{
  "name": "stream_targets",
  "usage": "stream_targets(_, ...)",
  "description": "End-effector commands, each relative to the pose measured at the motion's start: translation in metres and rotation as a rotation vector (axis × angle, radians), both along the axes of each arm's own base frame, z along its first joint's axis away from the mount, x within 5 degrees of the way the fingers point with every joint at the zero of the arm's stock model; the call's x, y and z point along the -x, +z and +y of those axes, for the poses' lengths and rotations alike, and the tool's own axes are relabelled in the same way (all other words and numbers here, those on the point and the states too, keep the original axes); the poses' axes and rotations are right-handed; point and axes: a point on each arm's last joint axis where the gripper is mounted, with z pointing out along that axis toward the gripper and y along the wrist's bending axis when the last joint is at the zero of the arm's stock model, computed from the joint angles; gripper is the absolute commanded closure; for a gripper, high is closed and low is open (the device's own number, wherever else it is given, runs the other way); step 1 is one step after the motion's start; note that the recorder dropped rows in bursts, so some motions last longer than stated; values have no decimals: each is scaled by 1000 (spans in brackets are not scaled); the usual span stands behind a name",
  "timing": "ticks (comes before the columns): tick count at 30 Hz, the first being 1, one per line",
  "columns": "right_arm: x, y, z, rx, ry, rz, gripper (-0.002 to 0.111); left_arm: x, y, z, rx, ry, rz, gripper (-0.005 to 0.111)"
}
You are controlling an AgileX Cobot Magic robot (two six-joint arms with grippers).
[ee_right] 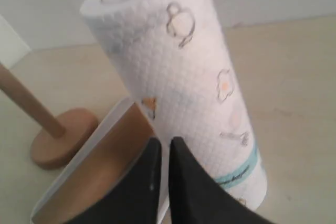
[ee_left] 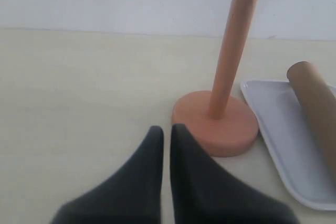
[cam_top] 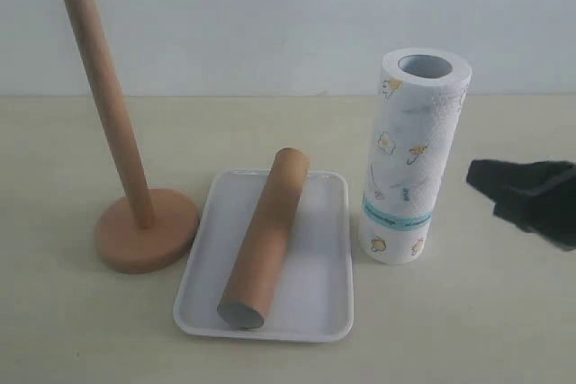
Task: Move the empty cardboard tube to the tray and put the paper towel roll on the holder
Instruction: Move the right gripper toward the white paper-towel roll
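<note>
while the empty cardboard tube [cam_top: 265, 238] lies in the tray [cam_top: 319, 308], running from the seven o'clock corner to the twelve o'clock rim, the paper towel roll [cam_top: 409, 159] stands upright on the table [cam_top: 54, 312] just beside the tray's three o'clock side. the holder [cam_top: 144, 222] stands at the tray's nine o'clock. the right gripper [cam_top: 474, 174], at the roll's three o'clock, has its jaws together on nothing; the left gripper [ee_left: 167, 128], near the holder's base, is likewise pressed closed.

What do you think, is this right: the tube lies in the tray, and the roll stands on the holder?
Not quite. The tube lies in the tray, but the roll stands on the table beside the tray, not on the holder; the exterior view shows this.
</note>
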Motion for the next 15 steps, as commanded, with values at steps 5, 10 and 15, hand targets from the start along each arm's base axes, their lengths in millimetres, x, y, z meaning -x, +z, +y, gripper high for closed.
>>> stream_targets(5,-5,-28,21,60,107,66,103,0,-1,0,3,-3,-2,102)
stream_targets(10,-6,-28,21,75,105,45,103,0,-1,0,3,-3,-2,102)
stream_targets(15,-7,-26,21,59,100,34,103,0,-1,0,3,-3,-2,102)
